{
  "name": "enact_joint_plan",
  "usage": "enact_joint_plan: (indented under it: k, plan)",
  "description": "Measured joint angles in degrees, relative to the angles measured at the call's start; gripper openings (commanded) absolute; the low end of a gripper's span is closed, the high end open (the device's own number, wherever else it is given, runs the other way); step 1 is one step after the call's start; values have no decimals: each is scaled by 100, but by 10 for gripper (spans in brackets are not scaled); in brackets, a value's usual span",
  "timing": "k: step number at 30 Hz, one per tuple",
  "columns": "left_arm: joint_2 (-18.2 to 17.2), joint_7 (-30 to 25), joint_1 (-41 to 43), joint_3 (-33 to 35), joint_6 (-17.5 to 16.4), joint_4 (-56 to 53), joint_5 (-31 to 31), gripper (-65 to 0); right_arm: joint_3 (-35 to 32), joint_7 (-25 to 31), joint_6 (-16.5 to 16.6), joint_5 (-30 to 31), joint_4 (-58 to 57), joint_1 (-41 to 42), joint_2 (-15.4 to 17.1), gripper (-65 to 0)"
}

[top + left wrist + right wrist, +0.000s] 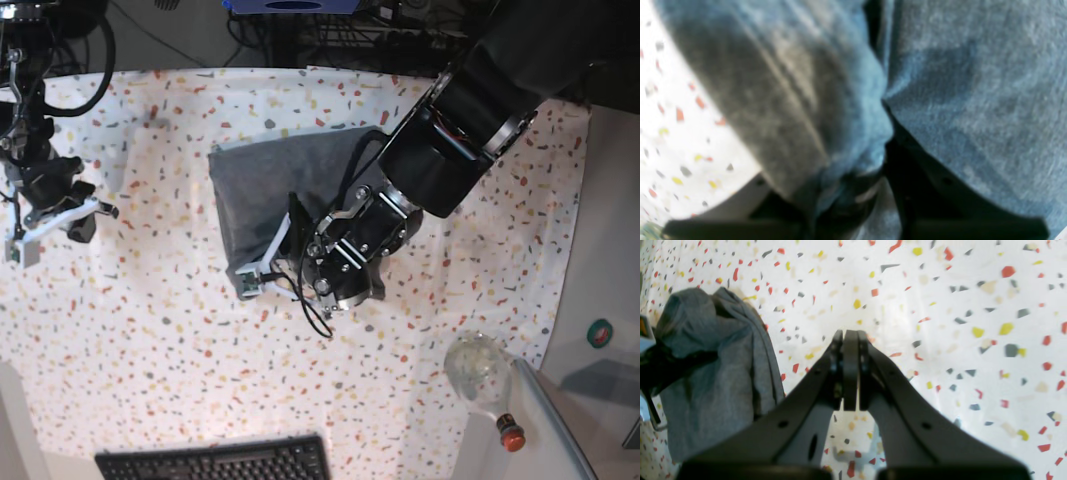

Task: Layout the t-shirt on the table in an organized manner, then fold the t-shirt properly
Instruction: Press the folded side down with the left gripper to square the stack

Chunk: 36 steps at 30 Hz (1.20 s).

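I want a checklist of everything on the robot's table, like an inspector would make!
Surface: table, white speckled cloth.
Job's things: t-shirt, grey, folded into a rough rectangle.
Clutter: black keyboard at the near edge; clear bottle with a red cap.
End effectors: left end effector shut on the shirt; right end effector shut, empty, apart from the shirt.
Cables: black cable looping at the left wrist.
Surroundings: dark equipment behind the table.
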Motion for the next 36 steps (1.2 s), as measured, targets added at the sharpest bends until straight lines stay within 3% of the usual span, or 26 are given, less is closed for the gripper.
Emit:
enact_joint_plan:
  k: [5, 10, 12, 15, 36]
  plan:
    - [90, -44, 17, 35, -2, -4, 17, -650, -4, -13, 0, 2, -2, 0, -4, -650]
    - [15, -385, 85, 796, 11, 258, 44, -650, -52, -13, 2, -2, -431, 72, -4, -650]
    - [68, -411, 94, 944, 0, 271, -7, -650, -361, 48, -9, -31, -474, 63, 26, -650]
    - [122, -433, 118, 970, 0, 282, -50, -650, -800, 28, 13, 24, -474, 63, -31, -650]
    - [166, -385, 127, 975, -20, 308, -44, -650, -800, 33, 4, 0, -503, 61, -15, -650]
